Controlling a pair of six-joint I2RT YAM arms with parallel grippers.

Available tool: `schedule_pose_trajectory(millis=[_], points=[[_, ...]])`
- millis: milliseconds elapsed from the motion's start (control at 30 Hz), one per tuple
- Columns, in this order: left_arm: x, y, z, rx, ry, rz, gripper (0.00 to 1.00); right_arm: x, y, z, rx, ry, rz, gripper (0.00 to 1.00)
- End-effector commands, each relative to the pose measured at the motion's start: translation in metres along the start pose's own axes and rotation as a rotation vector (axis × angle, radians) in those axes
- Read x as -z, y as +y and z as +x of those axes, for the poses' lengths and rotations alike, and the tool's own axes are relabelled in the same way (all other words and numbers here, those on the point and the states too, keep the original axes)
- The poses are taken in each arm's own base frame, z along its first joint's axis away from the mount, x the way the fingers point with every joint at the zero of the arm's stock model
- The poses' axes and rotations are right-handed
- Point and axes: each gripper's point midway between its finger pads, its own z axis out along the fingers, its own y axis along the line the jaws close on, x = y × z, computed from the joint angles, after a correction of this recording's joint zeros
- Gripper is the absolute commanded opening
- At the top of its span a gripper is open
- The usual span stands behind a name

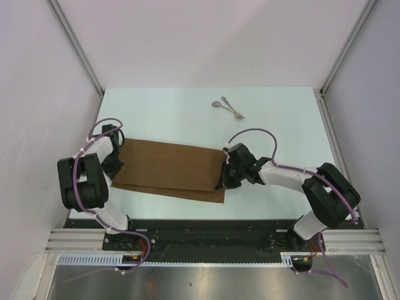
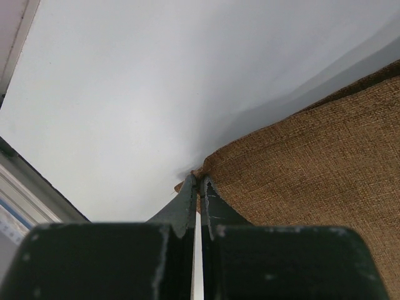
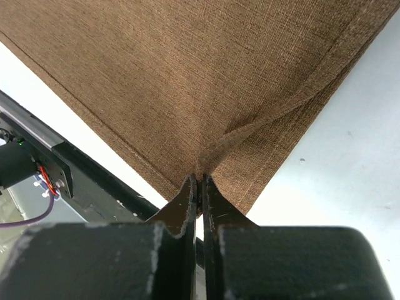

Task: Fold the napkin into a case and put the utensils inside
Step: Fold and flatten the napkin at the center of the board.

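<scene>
The brown napkin [image 1: 170, 169] lies folded into a wide band across the near half of the table. At its left end my left gripper [image 1: 117, 164] is shut on the napkin's corner [image 2: 199, 170]. At the right end my right gripper [image 1: 224, 177] is shut on a pinched ridge of the napkin [image 3: 206, 159], where the cloth puckers up between the fingers. Two silvery utensils [image 1: 227, 107] lie crossed together on the far part of the table, well away from both grippers.
A pale table [image 1: 175, 119] is enclosed by white walls on the left, right and back. A metal rail [image 1: 212, 240] runs along the near edge, behind the arm bases.
</scene>
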Motion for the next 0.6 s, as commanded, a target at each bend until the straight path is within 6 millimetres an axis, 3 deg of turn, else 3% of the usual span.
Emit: schedule_pose_trajectory(millis=[0, 567], points=[[-0.002, 0.006, -0.008, 0.025, -0.039, -0.043, 0.00, 0.001, 0.001, -0.002, 0.007, -0.034, 0.005, 0.00], [-0.015, 0.007, -0.001, -0.003, -0.020, -0.091, 0.00, -0.019, -0.026, 0.022, -0.027, 0.002, 0.091, 0.00]])
